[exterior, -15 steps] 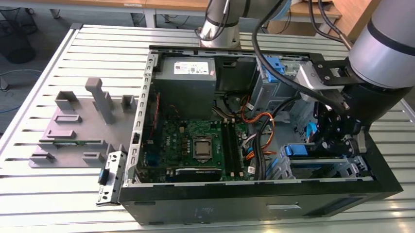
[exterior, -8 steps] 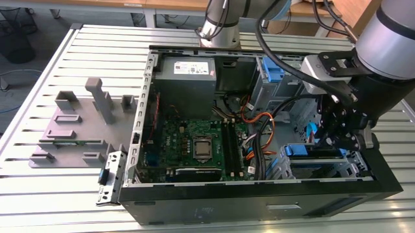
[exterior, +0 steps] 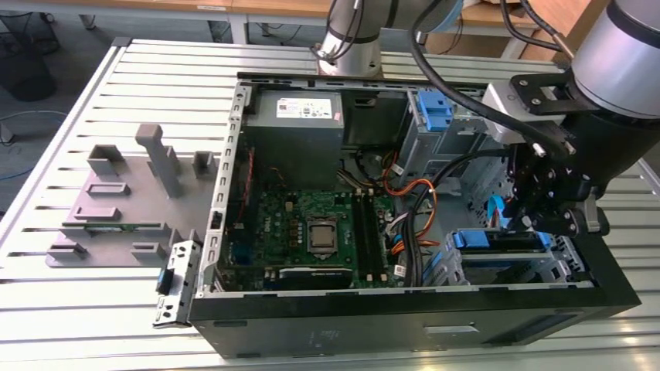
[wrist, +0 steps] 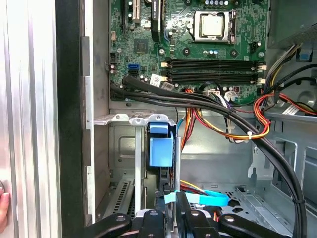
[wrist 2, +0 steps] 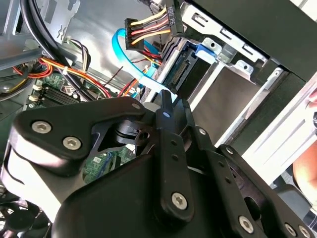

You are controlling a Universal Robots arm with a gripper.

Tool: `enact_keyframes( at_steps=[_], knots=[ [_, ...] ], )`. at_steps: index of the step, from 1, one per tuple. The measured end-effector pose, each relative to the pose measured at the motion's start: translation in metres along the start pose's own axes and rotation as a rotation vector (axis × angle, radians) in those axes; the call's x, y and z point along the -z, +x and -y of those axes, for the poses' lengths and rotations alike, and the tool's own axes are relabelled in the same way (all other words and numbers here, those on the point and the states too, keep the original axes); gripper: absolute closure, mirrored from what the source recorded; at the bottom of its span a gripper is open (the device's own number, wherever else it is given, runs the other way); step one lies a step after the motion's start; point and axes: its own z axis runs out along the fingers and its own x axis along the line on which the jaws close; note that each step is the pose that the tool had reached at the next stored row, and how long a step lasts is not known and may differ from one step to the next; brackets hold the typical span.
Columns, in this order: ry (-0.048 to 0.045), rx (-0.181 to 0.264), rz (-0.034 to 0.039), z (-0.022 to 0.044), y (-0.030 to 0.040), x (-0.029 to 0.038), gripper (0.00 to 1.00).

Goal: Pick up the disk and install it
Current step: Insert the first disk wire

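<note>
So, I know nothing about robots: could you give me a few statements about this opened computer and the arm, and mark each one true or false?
1. The computer case lies open, with its motherboard in view. True.
2. The gripper hangs over the grey fixture beside the case. False: it is inside the case, at the drive cage on the exterior view's right.
3. A light blue cable runs close by the gripper. True.
4. A large cooling fan covers the processor. False: the processor is bare.
5. The disk lies on the table outside the case. False: it sits in the drive cage.
</note>
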Motion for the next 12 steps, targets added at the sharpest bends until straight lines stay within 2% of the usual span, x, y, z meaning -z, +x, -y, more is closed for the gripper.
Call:
enact_keyframes(
  at_steps=[2,3,4,5,9,10,12],
  knots=[
    [-0.0005,0.000,-0.0002,0.0000,0.0000,0.0002,0.76],
    [-0.0048,0.000,0.0004,0.0001,0.0000,0.0002,0.76],
    [-0.0148,0.000,0.0025,0.0003,0.0000,0.0001,0.76],
    [-0.0287,-0.001,0.0052,0.0004,0.0000,-0.0002,0.76],
    [-0.0918,-0.003,0.0175,0.0015,0.0000,-0.0009,0.76],
    [-0.1025,-0.003,0.0191,0.0016,0.0000,-0.0009,0.76],
    [-0.1039,-0.003,0.0192,0.0016,0.0000,-0.0009,0.76]
  ],
)
